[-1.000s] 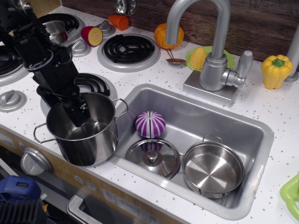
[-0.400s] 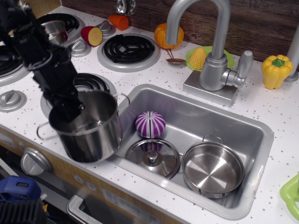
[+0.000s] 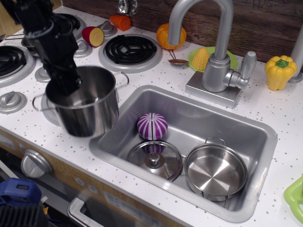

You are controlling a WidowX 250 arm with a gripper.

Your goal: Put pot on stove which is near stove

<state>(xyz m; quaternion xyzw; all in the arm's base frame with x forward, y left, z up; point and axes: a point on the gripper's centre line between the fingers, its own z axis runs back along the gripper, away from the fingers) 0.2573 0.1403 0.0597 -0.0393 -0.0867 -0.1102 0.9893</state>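
Note:
The tall shiny steel pot (image 3: 90, 106) hangs tilted a little above the counter, at the sink's left edge. My black gripper (image 3: 66, 89) comes down from the upper left and is shut on the pot's far-left rim, with one finger inside the pot. The front stove burner is almost wholly hidden under the pot; only a strip of its silver rim (image 3: 48, 108) shows at the left. A second burner (image 3: 130, 49) lies free behind it, and a third burner (image 3: 12, 59) lies at the far left.
The sink (image 3: 255, 142) holds a purple-striped ball (image 3: 152, 126), a flat lid (image 3: 155, 159) and a shallow pan (image 3: 215, 170). The faucet (image 3: 215, 52) stands behind the sink. Toy vegetables (image 3: 170, 35) line the back. Grey knobs (image 3: 12, 101) sit at the front left.
The pot has been lifted off the counter's front edge and carried up and back, over the front burner. The arm moved with it.

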